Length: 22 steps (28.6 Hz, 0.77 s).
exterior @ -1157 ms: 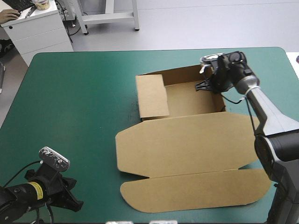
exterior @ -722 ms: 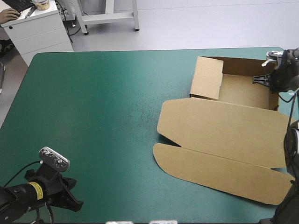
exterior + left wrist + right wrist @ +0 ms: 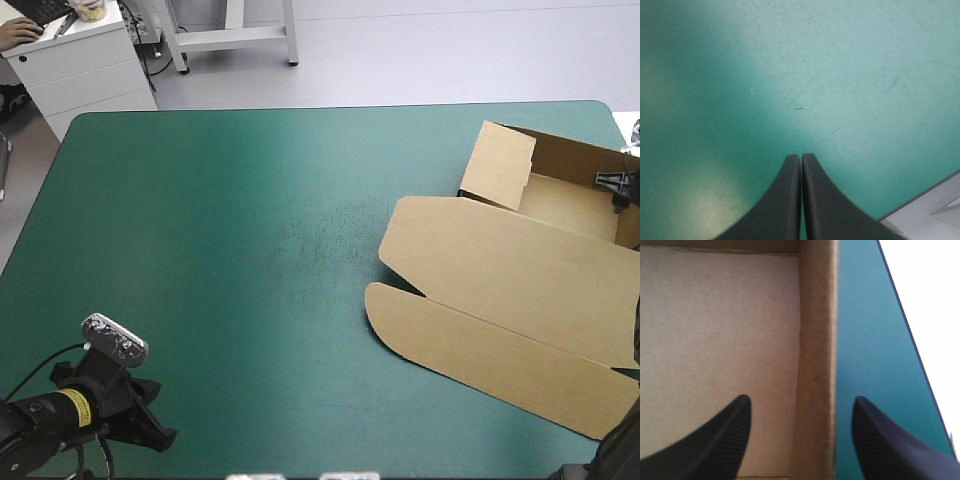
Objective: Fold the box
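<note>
1. Now box (image 3: 500,270) lies at right of frame, walled end upper right.
2. My right gripper (image 3: 801,398) is spread, straddling its wall (image 3: 815,365); nearer arm.
3. Left gripper (image 3: 801,156) pressed together, lower left, well apart.

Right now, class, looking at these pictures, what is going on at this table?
The right gripper is at the brown box, which sits far right on the teal-green cover, walls raised, lid flat toward the near edge. Its open fingers straddle one wall, one inside the tray, one outside over the cover. The left gripper is shut over bare cover near the front left corner, away from the box.
</note>
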Tool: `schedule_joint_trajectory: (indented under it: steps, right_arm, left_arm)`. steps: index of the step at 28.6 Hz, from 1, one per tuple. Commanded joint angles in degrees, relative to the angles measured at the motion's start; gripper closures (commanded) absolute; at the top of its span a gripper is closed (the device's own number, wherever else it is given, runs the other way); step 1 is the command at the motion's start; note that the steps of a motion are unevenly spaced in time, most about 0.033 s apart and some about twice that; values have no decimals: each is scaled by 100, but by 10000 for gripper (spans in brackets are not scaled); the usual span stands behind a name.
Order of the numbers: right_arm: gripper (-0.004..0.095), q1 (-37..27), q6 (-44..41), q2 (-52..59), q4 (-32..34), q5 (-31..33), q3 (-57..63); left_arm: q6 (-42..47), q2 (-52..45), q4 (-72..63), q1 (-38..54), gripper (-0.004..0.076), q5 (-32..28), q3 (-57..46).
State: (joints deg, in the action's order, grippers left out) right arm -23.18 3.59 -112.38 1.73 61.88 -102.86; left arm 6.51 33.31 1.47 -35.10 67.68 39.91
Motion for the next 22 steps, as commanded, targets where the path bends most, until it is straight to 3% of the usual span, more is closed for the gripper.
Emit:
schedule_joint_trajectory:
  steps: [1, 9, 14, 17, 22]
  right_arm:
    - [120, -58, 79, 340, -9, -185, -201]
    - [117, -58, 117, 805, -39, -3, -491]
    - [153, -58, 346, 1141, -345, 473, -936]
    - [341, -58, 751, 1410, -987, 752, -1107]
    - [885, -45, 1211, 1807, -2040, 999, -1106]
  left_arm:
    - [47, 28, 34, -33, 734, -233, 125]
    - [47, 28, 62, -33, 734, -233, 125]
    - [47, 28, 109, -33, 734, -233, 125]
    - [47, 28, 128, -33, 734, -233, 125]
    - [47, 28, 151, -33, 734, -244, 111]
